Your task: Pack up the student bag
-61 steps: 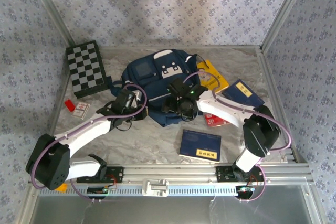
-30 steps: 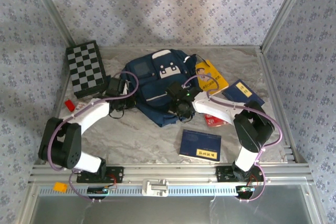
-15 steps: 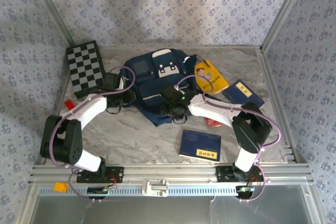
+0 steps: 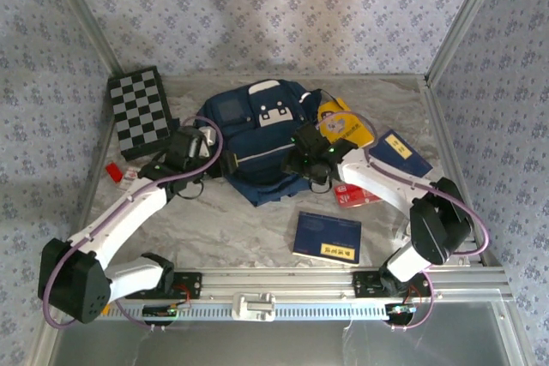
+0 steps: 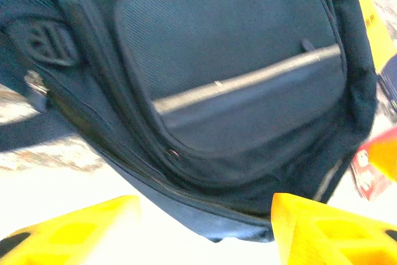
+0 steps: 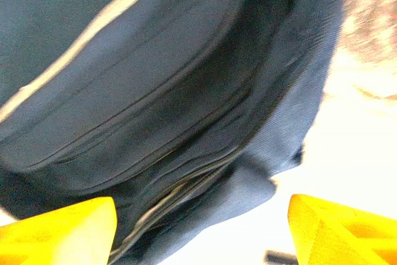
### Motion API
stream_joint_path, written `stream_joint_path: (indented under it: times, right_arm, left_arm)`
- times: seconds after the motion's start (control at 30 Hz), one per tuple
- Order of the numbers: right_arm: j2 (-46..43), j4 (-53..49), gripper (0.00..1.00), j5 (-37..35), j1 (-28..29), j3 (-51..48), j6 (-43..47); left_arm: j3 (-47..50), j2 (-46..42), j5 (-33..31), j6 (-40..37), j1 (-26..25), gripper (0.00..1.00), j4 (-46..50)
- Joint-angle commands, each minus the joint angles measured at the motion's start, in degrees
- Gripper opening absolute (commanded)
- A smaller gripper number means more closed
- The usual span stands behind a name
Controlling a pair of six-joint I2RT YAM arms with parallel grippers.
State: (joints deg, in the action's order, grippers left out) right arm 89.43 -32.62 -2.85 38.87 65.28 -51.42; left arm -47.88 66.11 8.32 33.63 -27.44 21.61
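Top external view: the student bag [image 4: 249, 130] lies flat in the middle of the desk [image 4: 223, 225]. The left fingers [image 5: 68, 231] and right fingers [image 6: 347, 228] are spread apart beside it, holding nothing, probably ready to open it.

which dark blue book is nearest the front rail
The dark blue book alone in front of the student bag; the other blue book sits farther back at right.

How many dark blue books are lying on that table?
2. One dark blue book lies near the table's front edge. A second dark blue book lies to the right of the student bag. More could be hidden beneath the bag.
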Motion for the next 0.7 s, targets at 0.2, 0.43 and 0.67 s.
stream_joint_path:
  times: [0.2, 0.43, 0.67]
  right_arm:
    - [7.97, 5.47, 0.7, 5.72, -2.6, 2.56, 16.87]
    - [8.4, 9.28, 0.61, 5.86, 4.98, 5.22, 16.35]
    - [-0.16, 2.4, 0.75, -1.97, 4.51, 3.54, 10.9]
  left_arm:
    - [1.52, 2.24, -1.7, 7.49, -6.38, 0.57, -8.22]
    - [-0.87, 2.28, -2.98, 6.69, -6.35, 0.57, -6.34]
    - [-2.58, 1.79, -1.46, 6.5, -7.06, 0.57, -6.16]
